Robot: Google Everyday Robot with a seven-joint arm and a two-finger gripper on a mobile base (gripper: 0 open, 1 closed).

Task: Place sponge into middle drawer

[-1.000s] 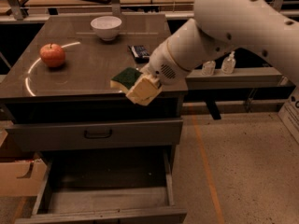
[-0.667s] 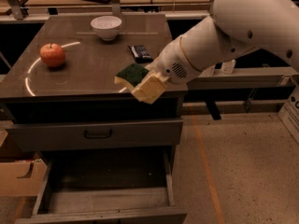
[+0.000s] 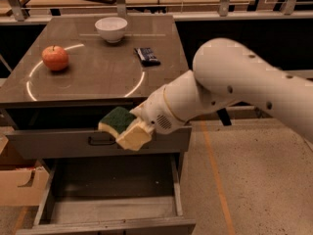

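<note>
Camera view, pincer [image 3: 133, 130] gripping sponge [image 3: 118, 120], now lower, above middle drawer [image 3: 112, 208]

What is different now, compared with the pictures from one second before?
The gripper, holding the sponge throughout, moved down and leftward in the picture, from the tabletop edge to the upper drawer front, above the open middle drawer. The apple, bowl and snack packet stayed put.

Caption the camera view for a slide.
Hand holds the sponge above the open middle drawer; apple, bowl and snack packet sit on the tabletop.
</note>
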